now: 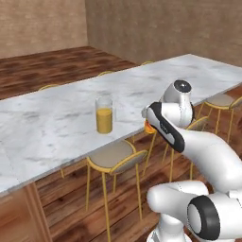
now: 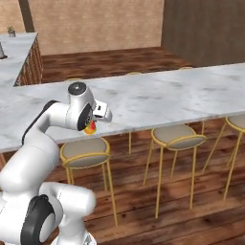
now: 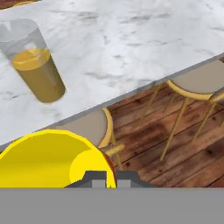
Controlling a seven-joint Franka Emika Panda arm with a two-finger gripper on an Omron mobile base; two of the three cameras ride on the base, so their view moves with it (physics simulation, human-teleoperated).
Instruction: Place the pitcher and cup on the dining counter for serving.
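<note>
Pitcher [image 1: 104, 115] placement appeared already done: the clear vessel, part-filled with amber liquid, stood upright on the marble dining table [image 1: 56, 118], set a little in from the table's near edge, where it was within reach of the stools. In the hand view the same pitcher [image 3: 36, 65] was seen beyond and to one side of the cup. The yellow cup [image 3: 52, 159] was carried at the gripper [image 3: 106, 178], its open mouth turned toward the hand camera and a red mark visible on its side; it was judged to be gripped by the rim or wall, since the dark fingertips sat against it, though the exact closing of the jaws could not be read. From the base views only a sliver of yellow-orange was seen at the hand [image 2: 89, 127], held off the table's near edge and above a grey-seated stool [image 2: 85, 149]. The cup was therefore not yet on the table. It was probably held low and close to the edge for a short reach in beside the pitcher, where knocking the pitcher would be the main risk.
</note>
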